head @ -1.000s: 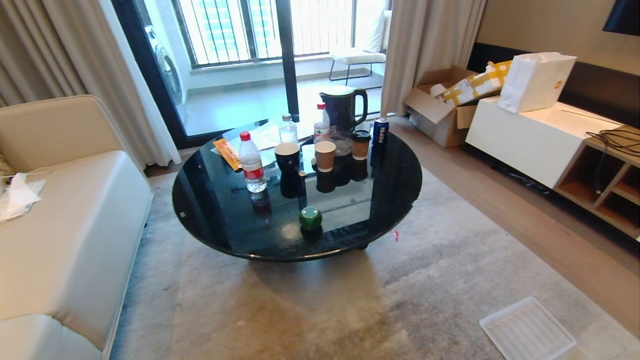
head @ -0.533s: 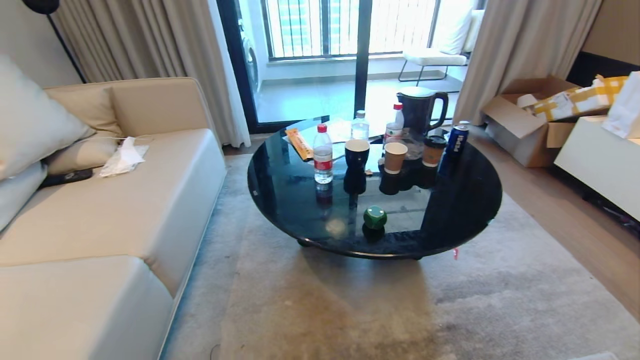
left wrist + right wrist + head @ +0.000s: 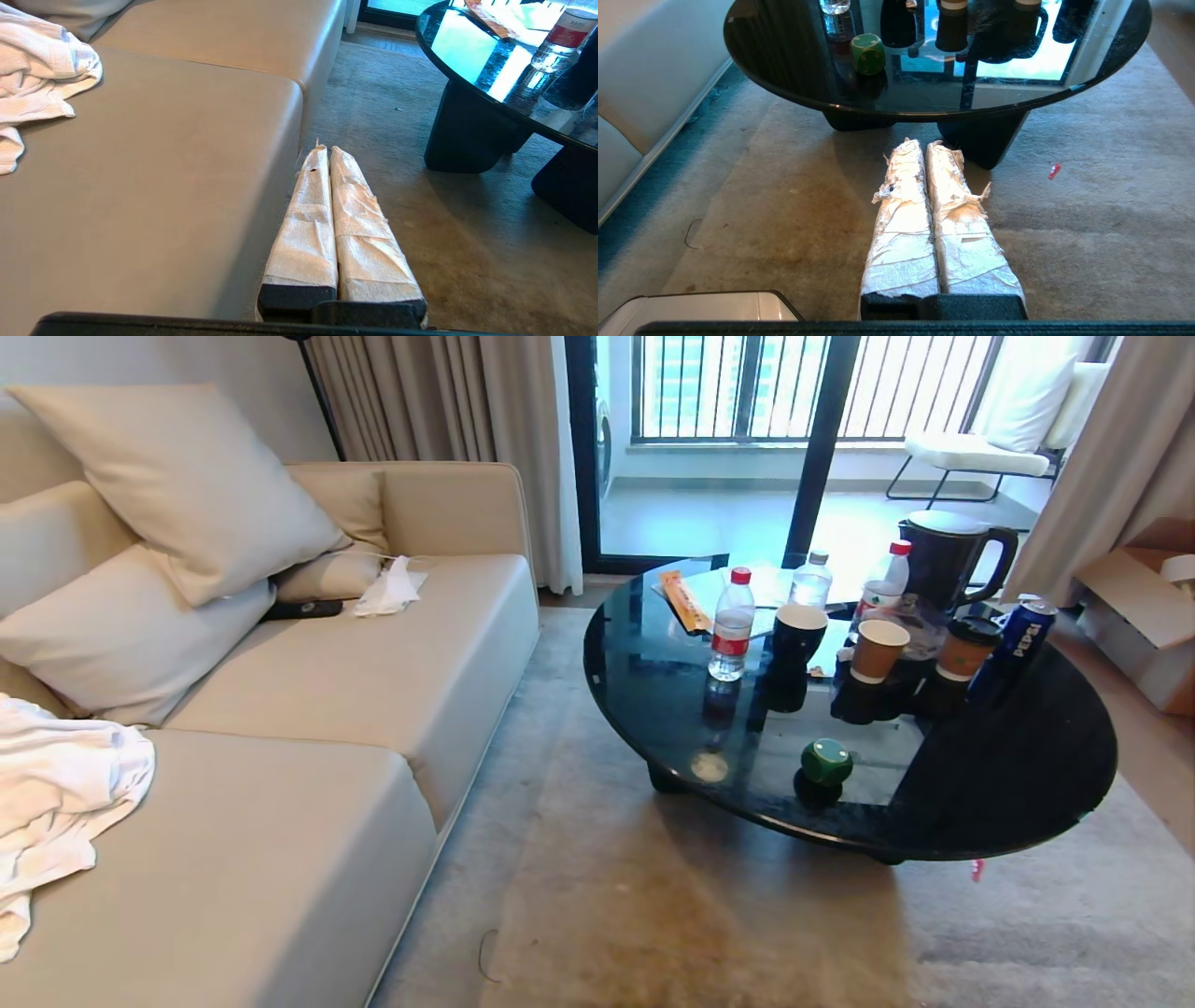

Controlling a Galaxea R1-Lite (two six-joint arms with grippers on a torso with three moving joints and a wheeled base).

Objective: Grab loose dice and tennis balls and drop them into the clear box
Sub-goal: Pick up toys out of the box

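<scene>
A green die (image 3: 826,762) with pale dots sits near the front edge of the round black glass table (image 3: 1008,784); the right wrist view shows the same die (image 3: 868,52). My left gripper (image 3: 326,150) is shut and empty, hanging low over the rug beside the sofa's front. My right gripper (image 3: 923,143) is shut and empty too, low over the rug in front of the table's dark leg. Neither arm shows in the head view. The tennis balls and the clear box are out of view.
On the table stand water bottles (image 3: 729,625), paper cups (image 3: 877,651), a dark kettle (image 3: 948,560) and a blue can (image 3: 1019,635). A beige sofa (image 3: 308,728) with cushions and a white cloth (image 3: 56,793) fills the left. A cardboard box (image 3: 1144,607) stands at far right.
The whole head view has swung left: the table slid toward the right of the picture, the sofa fills more of the view, and the flat tray and cabinet left it. The things themselves did not move.
</scene>
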